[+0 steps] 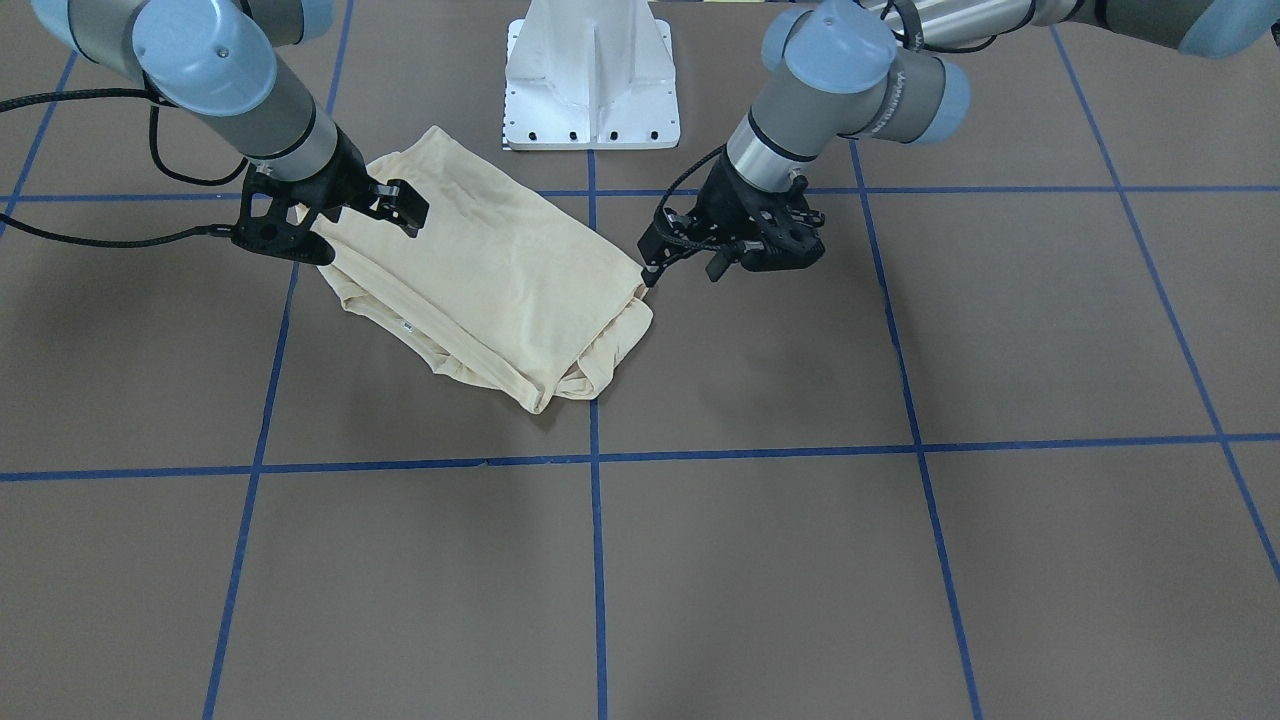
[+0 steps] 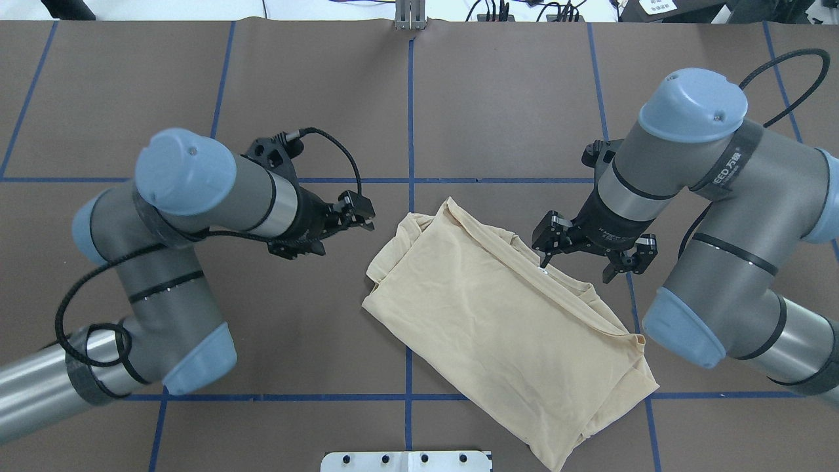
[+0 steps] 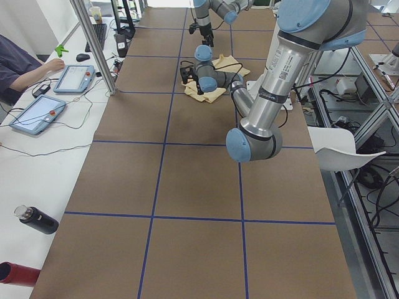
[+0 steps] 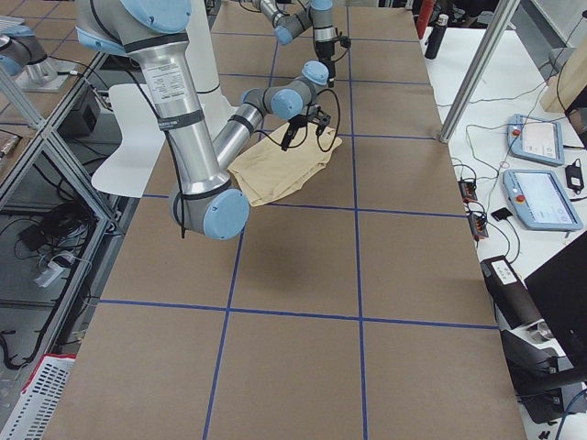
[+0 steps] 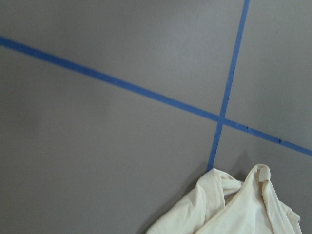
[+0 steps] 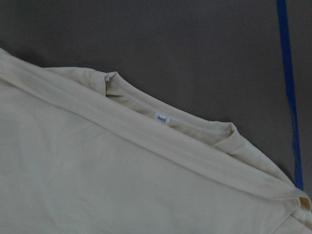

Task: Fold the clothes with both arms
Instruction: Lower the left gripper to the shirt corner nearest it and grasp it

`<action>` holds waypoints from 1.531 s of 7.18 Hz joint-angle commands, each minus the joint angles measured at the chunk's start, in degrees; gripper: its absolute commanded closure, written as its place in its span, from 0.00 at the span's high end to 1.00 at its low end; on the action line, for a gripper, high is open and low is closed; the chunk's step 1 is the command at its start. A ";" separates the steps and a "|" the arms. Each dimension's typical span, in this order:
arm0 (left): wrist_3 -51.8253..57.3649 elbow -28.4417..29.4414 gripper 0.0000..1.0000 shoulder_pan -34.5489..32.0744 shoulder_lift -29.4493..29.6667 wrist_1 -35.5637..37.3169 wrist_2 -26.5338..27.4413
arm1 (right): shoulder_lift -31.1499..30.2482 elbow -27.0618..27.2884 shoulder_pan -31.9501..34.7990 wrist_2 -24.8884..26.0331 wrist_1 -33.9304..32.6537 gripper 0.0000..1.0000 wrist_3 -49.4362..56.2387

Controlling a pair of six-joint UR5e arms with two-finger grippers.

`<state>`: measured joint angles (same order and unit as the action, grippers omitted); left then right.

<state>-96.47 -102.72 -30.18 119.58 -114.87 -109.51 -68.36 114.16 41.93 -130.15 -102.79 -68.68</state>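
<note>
Your shirt (image 2: 498,321) lies folded on the surface (image 2: 498,98), nearer the right end effector (image 2: 578,267). That one's spread wide, the left end effector (image 2: 367,215) looks open too, both empty. Probably thin, light and floppy, so pinch the doubled edges at the corners.

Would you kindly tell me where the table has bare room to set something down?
Bare: the table beyond the blue tape line on the operators' side. Crowded: around the shirt, between the left claw, right claw and white pedestal.

shirt (image 2: 498,328) on table (image 2: 196,78), between grippers; left gripper (image 2: 364,219) beside one end, apart; right gripper (image 2: 580,265) at neck edge; pedestal base (image 1: 592,75) behind shirt
</note>
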 commanded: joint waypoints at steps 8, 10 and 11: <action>-6.18 2.95 0.93 11.02 -1.45 -2.12 8.79 | 1.48 -2.54 4.22 0.78 5.49 1.00 3.90; -5.83 4.80 0.92 10.59 -1.02 -1.94 9.23 | 1.48 -2.54 4.30 0.78 5.49 1.00 3.90; -4.35 5.16 0.91 10.15 -1.01 -1.94 9.23 | 1.48 -2.54 4.30 0.78 5.49 1.00 3.90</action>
<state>-101.99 -98.30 -19.61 118.45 -116.87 -100.39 -66.88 111.62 46.21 -129.37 -97.30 -64.77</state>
